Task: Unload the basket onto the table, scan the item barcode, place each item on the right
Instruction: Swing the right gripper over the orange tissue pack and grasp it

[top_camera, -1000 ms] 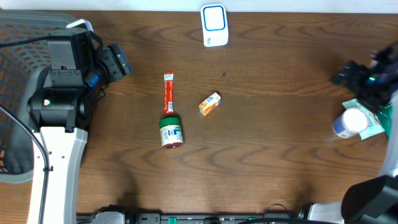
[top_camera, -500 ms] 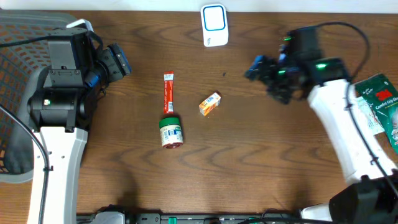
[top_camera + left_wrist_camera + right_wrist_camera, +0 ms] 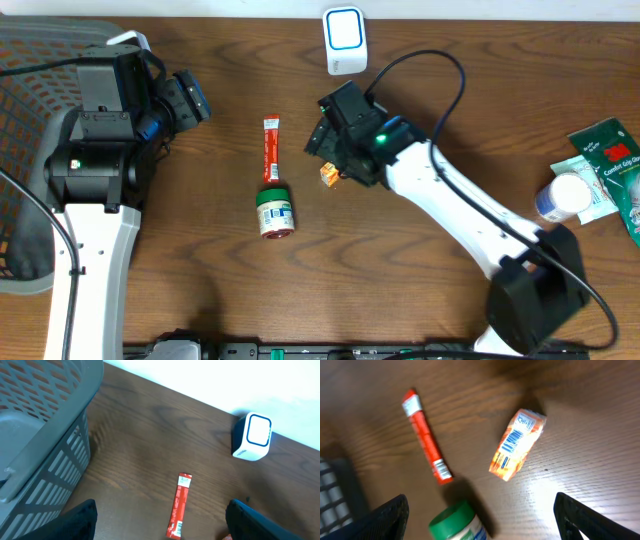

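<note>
Near the middle of the wood-grain counter (image 3: 450,90), a small orange box (image 3: 517,444), flat on one long side and skewed to the grain, with a white panel of dark barcode lines facing up and small print on the end toward the upper right. Directly above it, apart from it, the right claw (image 3: 481,505), fingers spread wide and grasping nothing; from overhead, only an orange corner of the box showing beneath that claw. Beside the box, apart from it, a red stick packet (image 3: 426,445) with white ends, and near that packet's end a green-lidded jar (image 3: 274,212) on its side. At the far edge, well apart from the box, a white scanner (image 3: 344,40) with a blue-ringed face. At the left edge, a grey mesh basket (image 3: 40,435), contents impossible to tell. Next to the basket, the left claw (image 3: 159,522), likewise released and bare. At the right edge, a white bottle (image 3: 565,195) touching green packets (image 3: 605,150).
</note>
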